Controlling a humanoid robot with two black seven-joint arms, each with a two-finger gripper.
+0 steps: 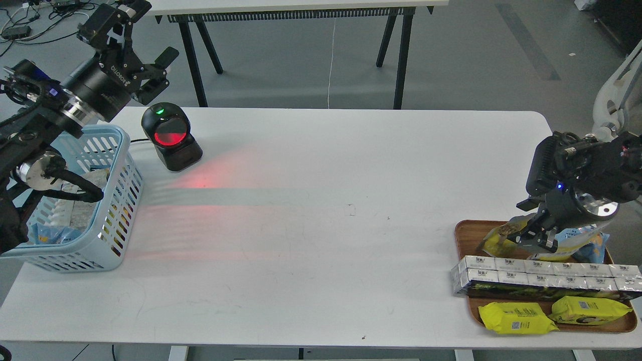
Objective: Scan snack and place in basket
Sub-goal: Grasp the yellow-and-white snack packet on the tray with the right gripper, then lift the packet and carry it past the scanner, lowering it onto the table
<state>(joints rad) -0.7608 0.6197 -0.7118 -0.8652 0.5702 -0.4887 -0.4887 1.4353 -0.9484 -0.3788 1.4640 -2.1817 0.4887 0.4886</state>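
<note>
White counter (321, 225) carried a scanner (171, 136) glowing red beside the basket (113, 240). Step in hand looked like the pickup: the right fingers (534, 235) were down on the snack (499, 239) at the wooden tray (464, 235), though whether clenched I cannot tell. Left fingers (158, 70) hung released above the basket. Next would be a lift toward the scanner.

The right gripper (535, 236) hides most of the snack (497, 238); its fingers' spacing is unclear. The basket (114, 200) is partly behind the left arm.
</note>
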